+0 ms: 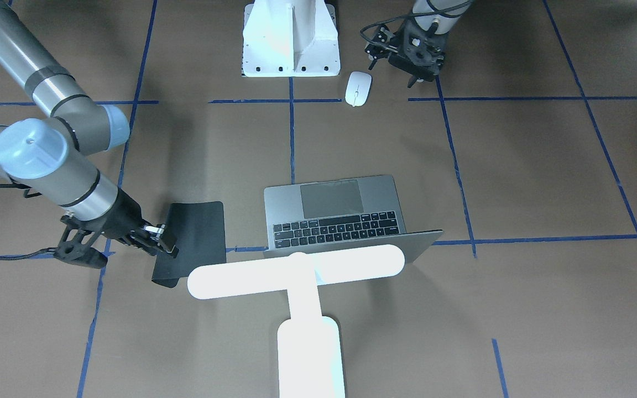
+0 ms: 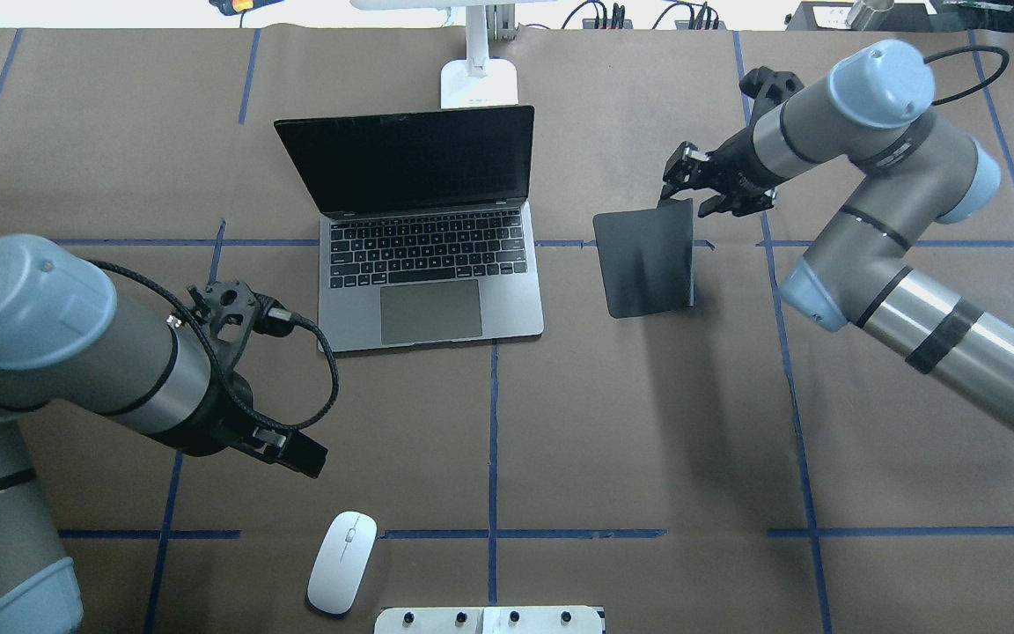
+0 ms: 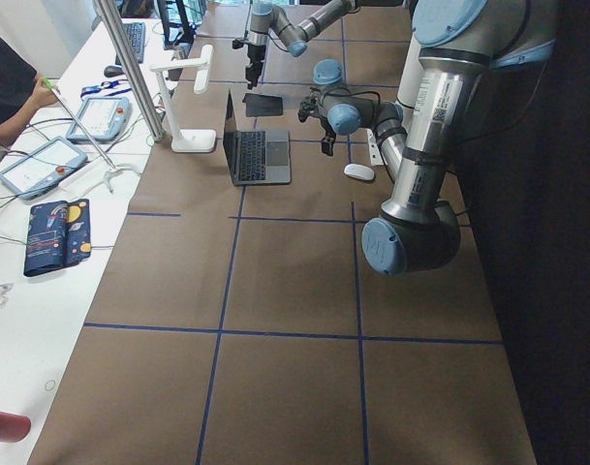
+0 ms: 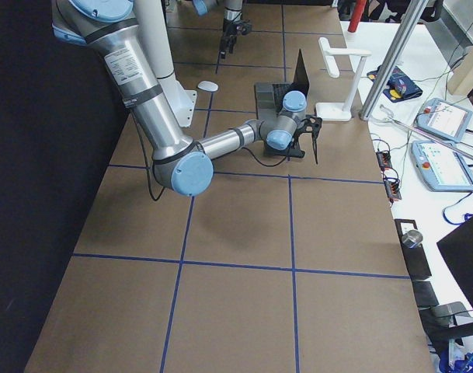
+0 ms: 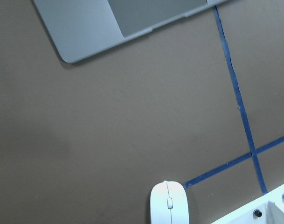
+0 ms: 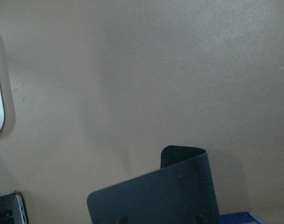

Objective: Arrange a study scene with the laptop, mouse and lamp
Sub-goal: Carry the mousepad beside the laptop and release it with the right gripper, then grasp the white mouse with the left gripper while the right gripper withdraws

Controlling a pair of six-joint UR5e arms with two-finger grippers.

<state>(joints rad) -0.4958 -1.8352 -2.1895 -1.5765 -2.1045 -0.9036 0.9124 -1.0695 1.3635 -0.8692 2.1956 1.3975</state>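
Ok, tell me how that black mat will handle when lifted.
Probably floppy: the black mat curls where the right gripper lifts its edge. Likely light, since one edge pinch raises it. It may fold rather than slide flat.

The laptop (image 2: 423, 231) is smooth matt silver-grey metal; the mouse (image 2: 342, 561) glossy white plastic; the mat (image 2: 645, 264) matt black and limp; the worktop (image 2: 648, 423) dull brown paper

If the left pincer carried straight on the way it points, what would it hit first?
Probably bare table: the left pincer angles downward, and its wrist view centres on brown paper between the laptop and the mouse. Depth is unclear.
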